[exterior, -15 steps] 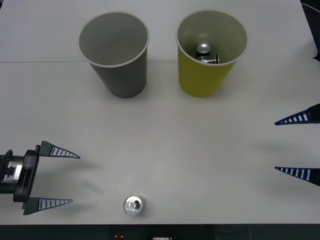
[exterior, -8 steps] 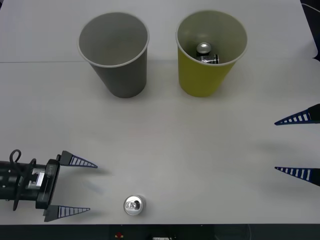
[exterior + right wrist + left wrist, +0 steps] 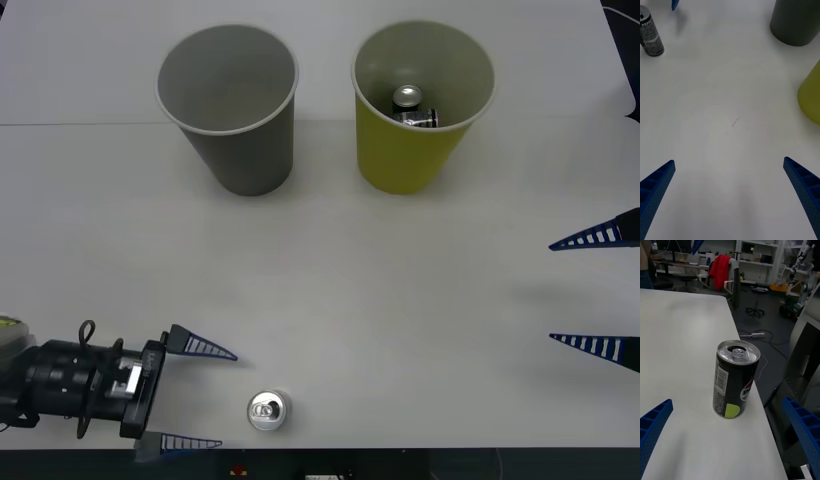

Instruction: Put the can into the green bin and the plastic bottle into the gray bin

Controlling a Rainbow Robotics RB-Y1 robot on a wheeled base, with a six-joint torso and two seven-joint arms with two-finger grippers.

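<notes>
Front view: left tool (image 3: 200,397), fingers apart, just beside upright can (image 3: 267,411).

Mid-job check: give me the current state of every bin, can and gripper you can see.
can: upright on the table's near edge, not gripped
green bin: upright, two other cans inside
gray bin: upright, empty
left gripper: open, low beside the can
right gripper: open, holding nothing
</notes>
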